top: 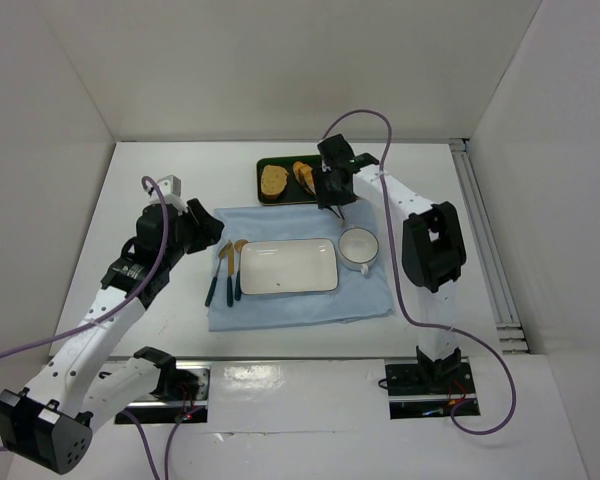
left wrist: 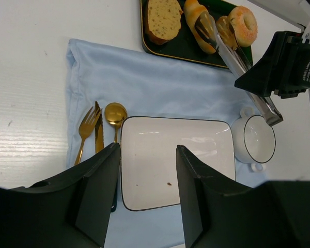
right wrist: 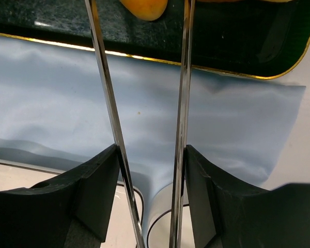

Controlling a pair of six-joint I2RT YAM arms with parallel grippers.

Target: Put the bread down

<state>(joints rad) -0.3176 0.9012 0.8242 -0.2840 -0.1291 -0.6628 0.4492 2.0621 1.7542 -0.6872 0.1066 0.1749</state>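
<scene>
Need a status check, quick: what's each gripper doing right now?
Left gripper: open, empty.
Right gripper: closed on the tongs, tips at the bread.

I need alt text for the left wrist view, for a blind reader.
The right tool holds metal tongs whose tips are at the bread in a dark tray. Nearer, a white plate sits on a blue cloth, framed by the open left tool.
</scene>
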